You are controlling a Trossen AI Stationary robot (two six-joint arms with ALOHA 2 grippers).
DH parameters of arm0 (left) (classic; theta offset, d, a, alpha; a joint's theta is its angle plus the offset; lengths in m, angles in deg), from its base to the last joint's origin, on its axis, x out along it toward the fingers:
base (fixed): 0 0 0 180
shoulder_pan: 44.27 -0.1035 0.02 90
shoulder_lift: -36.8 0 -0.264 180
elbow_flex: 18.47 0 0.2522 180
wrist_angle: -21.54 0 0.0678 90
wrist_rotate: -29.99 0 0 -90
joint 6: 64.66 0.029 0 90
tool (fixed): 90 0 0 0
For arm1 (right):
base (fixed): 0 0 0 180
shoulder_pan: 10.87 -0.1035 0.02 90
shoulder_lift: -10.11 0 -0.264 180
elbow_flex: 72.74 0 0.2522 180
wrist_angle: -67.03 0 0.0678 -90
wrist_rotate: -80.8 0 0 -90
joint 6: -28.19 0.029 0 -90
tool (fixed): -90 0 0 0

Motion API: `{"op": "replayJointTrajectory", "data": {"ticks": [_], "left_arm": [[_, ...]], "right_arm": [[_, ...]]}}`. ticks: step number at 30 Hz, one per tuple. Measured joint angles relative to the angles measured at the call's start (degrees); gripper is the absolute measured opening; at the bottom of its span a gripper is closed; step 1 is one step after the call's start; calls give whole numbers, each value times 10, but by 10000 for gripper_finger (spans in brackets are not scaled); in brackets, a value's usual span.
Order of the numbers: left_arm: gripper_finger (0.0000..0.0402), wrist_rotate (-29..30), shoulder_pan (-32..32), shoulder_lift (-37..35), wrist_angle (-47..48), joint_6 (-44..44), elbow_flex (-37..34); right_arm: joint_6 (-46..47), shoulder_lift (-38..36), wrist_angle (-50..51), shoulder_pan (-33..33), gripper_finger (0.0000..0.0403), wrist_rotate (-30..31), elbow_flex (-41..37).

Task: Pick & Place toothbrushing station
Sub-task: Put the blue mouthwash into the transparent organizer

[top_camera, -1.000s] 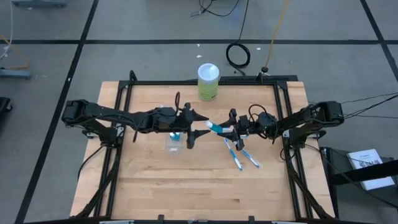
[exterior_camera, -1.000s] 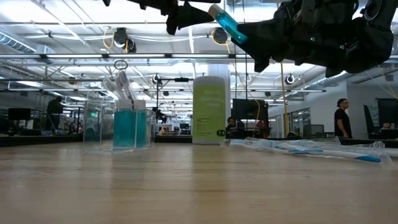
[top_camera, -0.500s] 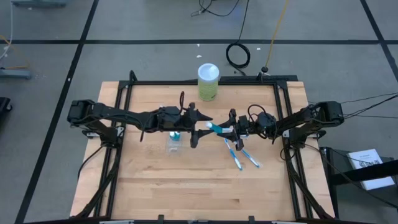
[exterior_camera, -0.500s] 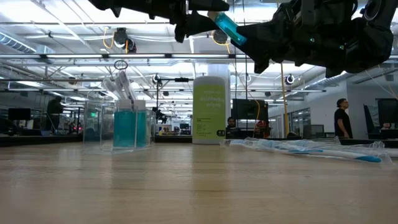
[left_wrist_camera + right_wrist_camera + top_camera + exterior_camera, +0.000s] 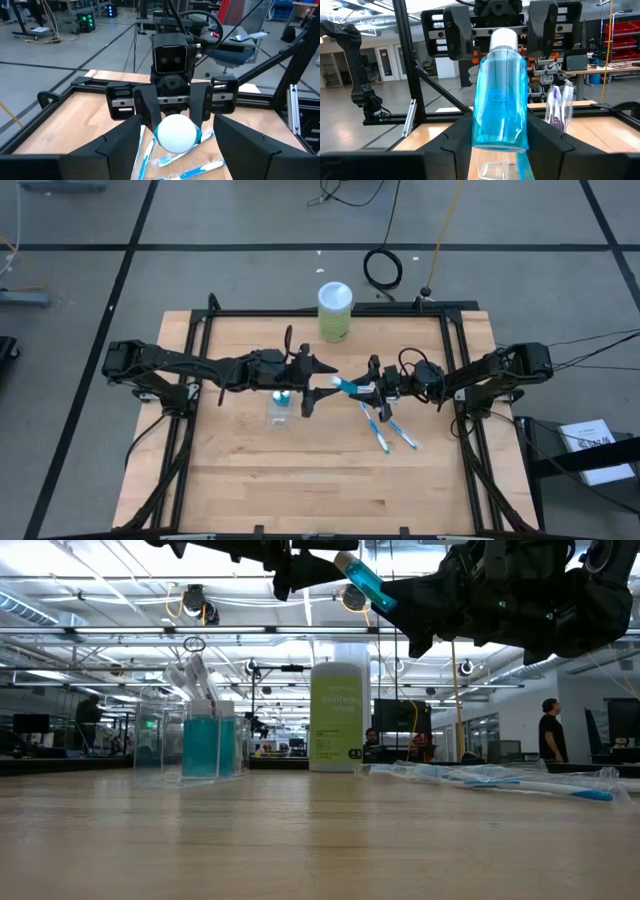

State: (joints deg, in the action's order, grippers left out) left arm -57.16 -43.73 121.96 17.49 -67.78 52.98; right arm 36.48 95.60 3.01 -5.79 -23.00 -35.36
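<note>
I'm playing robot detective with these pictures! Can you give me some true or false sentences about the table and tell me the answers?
1. The right gripper holds a teal tube in the air. True.
2. The left gripper is clamped on the tube. False: its fingers stand open around the white cap.
3. Toothbrushes lie on the table. True.
4. The green canister has tipped over. False: it stands upright.

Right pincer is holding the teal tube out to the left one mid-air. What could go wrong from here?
1. The open left pincer straddles only the cap end of the white-capped teal tube; a shallow grip may let it swing or drop.
2. If the right pincer releases early, the tube could fall onto the small clear plastic cup or the blue-and-white toothbrushes below.
</note>
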Motion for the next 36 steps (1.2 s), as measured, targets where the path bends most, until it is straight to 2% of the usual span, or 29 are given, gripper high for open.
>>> {"op": "replayJointTrajectory", "data": {"ticks": [13,16,23,32,36], "left_arm": [[247,0,0,0,1,-5,0],[214,0,0,0,1,-4,0],[97,-3,-2,0,0,-5,0],[96,0,-2,-24,23,-19,0],[96,52,9,-73,87,-20,0]], "right_arm": [[0,0,0,-2,143,0,0],[0,0,0,-3,142,0,0],[-2,0,0,-3,143,-1,0],[15,-1,4,-3,160,2,2],[31,-1,13,-3,180,3,-2]]}}
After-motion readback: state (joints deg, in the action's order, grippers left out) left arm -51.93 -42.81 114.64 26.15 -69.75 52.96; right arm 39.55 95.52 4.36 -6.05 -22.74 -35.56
